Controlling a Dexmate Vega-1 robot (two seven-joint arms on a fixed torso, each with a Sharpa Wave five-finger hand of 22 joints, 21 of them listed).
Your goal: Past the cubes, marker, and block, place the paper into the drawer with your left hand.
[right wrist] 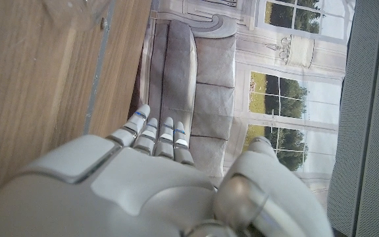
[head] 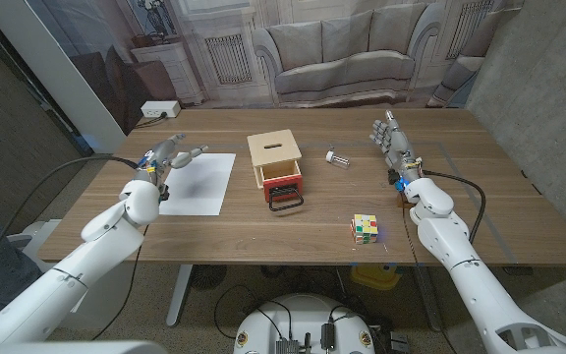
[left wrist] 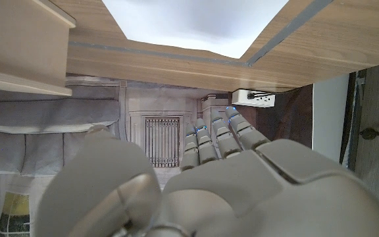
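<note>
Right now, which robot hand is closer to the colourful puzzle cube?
The right. The right robot hand is up behind the colourful puzzle cube on its own side of the table. The left robot hand is far across, over the white sheet of paper.

A wooden table (head: 519, 211) is set before a printed backdrop (head: 263, 39) on which a grey sofa (head: 340, 59), panelled walls and a radiator grille (head: 227, 51) are depicted. Paned windows (right wrist: 295, 59) with greenery beyond are seen on the backdrop in the right wrist view. A white power strip (head: 159, 109) is placed at the table's far left corner. A grey textured wall (head: 548, 88) is seen at the right.
</note>
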